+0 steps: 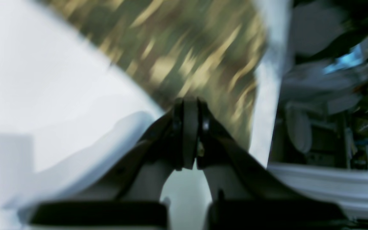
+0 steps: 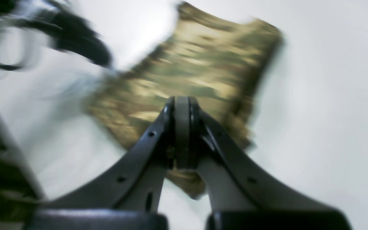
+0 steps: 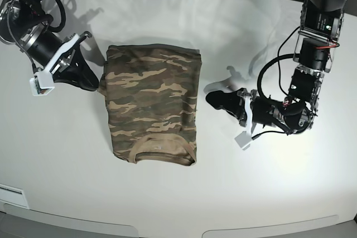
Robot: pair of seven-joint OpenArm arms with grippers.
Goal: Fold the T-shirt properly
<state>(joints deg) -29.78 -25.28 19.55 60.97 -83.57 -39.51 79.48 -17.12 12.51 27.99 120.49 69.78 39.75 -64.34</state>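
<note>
standing here, i see the base view's left side taken up by the robot's black right arm (image 3: 47,45), reaching in from the top left corner over the white tabletop (image 3: 67,154). its right hand (image 3: 92,85) is clenched, the dark fingertips together and pointing down toward the shirt's upper left edge; whether they touch the cloth i cannot tell. white pieces stick out around that hand, and a shadow falls on the tabletop behind it. next, in the middle, lies the t-shirt (image 3: 150,98), folded into an upright, roughly rectangular bundle, camouflage in olive green, brown and tan streaks. the ribbed tan-brown collar (image 3: 162,146) curves along the end nearest the bottom of the view, with a small pale mark inside it. a bit of fabric pokes out past the left edge, close to the right hand, and the far edge bows slightly. just beyond the shirt's right side, apart from it, hangs the left hand (image 3: 211,97), also clenched, its dark tips directed at the shirt with bare tabletop between. white pieces show on it too, one angled downward. farthest right, the black left arm (image 3: 307,82) comes down from the top right corner, cables looping beside it.
</note>
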